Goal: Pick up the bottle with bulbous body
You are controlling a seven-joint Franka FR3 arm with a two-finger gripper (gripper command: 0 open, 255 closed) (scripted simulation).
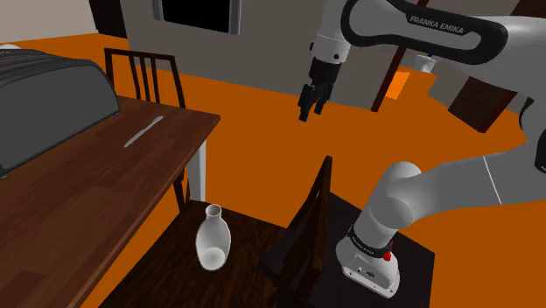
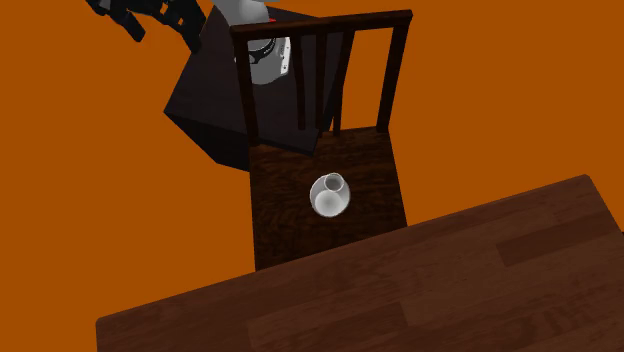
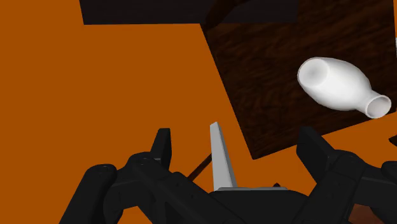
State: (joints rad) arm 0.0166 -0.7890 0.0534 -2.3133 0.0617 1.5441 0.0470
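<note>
In the shoulder view the white bottle (image 1: 213, 238) stands upright on the dark wooden chair seat (image 1: 249, 249), neck up and round belly below, just beside the counter (image 1: 79, 201) but not on it. The jaws hang high over the orange floor (image 1: 254, 131), pointing down, well apart from the bottle, which sits lower and toward this view's left, on the near side of the chair back (image 1: 306, 219). In the second exterior view, looking nearly straight down, the bottle (image 2: 330, 195) sits about mid-seat (image 2: 290, 225), between the chair back (image 2: 320, 30) and the counter's edge (image 2: 400, 290). The jaws are at the upper left corner, past the chair back and off the seat altogether. The bottle's long axis runs toward this camera, so it reads as a round body with the mouth open upward. In the wrist view the jaws stand wide apart and hold nothing, with bare floor (image 3: 127, 83) between them. The bottle (image 3: 337, 86) lies out beyond one finger (image 3: 312, 149), not between the two. As I judge it, the coming move turns on carrying the jaws sideways over the seat and then down around the belly or neck.
</note>
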